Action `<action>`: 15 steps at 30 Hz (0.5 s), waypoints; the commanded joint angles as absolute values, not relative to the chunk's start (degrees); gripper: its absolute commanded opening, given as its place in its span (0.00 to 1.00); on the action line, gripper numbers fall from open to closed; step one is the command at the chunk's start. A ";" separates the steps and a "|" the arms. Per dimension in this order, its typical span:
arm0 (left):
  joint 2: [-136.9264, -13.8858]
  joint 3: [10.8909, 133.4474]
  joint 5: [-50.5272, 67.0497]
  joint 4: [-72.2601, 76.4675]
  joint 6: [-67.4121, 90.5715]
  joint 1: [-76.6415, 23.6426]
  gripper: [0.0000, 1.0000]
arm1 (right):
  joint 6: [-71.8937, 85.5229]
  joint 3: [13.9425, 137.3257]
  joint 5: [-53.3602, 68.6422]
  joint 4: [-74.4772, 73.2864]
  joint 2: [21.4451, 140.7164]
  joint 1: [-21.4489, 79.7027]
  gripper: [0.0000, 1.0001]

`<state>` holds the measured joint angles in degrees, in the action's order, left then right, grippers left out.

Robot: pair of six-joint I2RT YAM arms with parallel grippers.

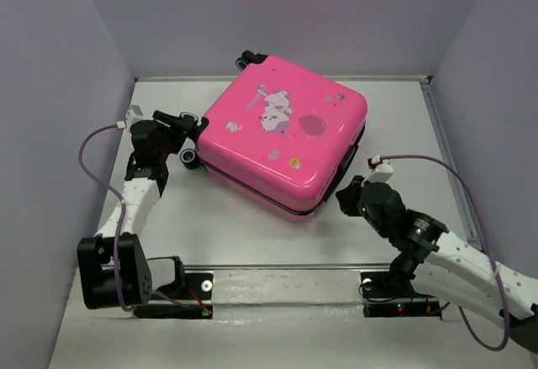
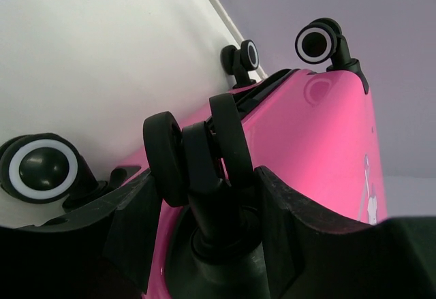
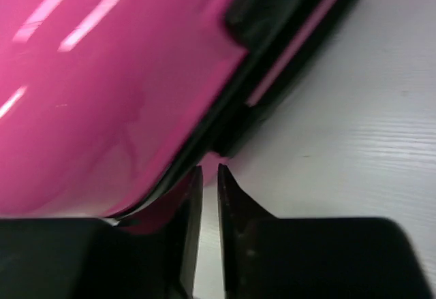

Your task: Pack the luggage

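luggage (image 1: 286,134): closed, lying flat on the table (image 1: 252,243) with the printed shell up, set diagonally between the two arms.
long axis: runs from the wheeled end at far left to the plain end at near right, so each arm meets one end.
left gripper (image 2: 208,210): at the wheeled end, clamped round the near corner caster (image 2: 194,152); both fingers (image 2: 133,231) appear to touch its fork, with the twin wheel standing up between them.
right gripper (image 3: 210,176): at the opposite, near-right corner, tips almost pressed together with only a thin slit between them; nothing shows in the slit.
zipper trim (image 3: 194,152): the black band under the pink shell lies directly ahead of the right tips, slanting from lower left to upper right in the wrist view; tips very near it, contact cannot be told.
governing relation: the seam lies forward of the right gripper and runs across its line of approach, along the case's near edge.
nearer arm: right for the seam; left is placed to steady the far end.
judged step: shell already shut, so sealing the zip is probably what remains; no zipper pull is visible in any view.
risk: a pull along the seam may swing the case about the held caster.
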<state>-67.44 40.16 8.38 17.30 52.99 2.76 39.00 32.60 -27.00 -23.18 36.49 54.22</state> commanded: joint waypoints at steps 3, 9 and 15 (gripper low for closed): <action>-74.42 51.74 12.30 24.97 50.19 3.43 0.06 | 33.94 29.73 -17.96 -15.60 43.77 33.17 0.09; -80.23 54.50 12.13 24.43 50.36 3.60 0.06 | 30.59 26.28 -0.63 2.34 52.35 19.35 0.07; -81.48 49.93 9.76 25.66 50.62 3.78 0.06 | 32.60 26.63 14.64 20.87 61.42 14.69 0.07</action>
